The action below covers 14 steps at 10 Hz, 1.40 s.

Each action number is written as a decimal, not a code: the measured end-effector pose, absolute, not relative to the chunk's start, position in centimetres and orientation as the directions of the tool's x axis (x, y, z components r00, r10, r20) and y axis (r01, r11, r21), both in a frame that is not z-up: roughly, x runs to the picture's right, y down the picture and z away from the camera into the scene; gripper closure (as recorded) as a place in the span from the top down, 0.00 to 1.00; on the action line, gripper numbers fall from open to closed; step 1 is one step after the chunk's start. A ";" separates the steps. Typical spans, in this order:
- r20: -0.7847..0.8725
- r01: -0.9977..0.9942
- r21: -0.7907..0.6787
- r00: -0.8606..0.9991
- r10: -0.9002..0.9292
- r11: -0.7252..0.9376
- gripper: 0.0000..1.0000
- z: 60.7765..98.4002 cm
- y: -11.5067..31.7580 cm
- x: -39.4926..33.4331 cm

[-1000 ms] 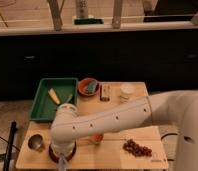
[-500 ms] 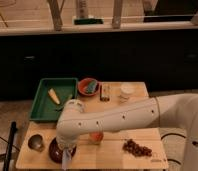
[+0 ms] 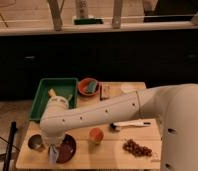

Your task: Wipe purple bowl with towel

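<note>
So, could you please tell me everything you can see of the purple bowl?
The purple bowl is a dark maroon, glossy, shallow round dish, upright at the front left corner of the wooden table, right of the small metal cup. The arm covers its left part, where the gripper hangs at its rim with the pale towel beneath it.

Kitchen-like room: dark cabinets [image 3: 117,60], wooden table [image 3: 108,151]; gripper [image 3: 53,151] at purple bowl [image 3: 70,148].
</note>
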<state>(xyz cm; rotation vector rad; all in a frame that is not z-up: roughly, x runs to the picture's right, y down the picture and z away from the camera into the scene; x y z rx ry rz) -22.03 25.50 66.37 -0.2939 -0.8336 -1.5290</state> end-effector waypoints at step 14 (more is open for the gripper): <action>0.629 0.938 0.340 -0.174 -0.758 0.067 0.00 66.3 25.3 -22.2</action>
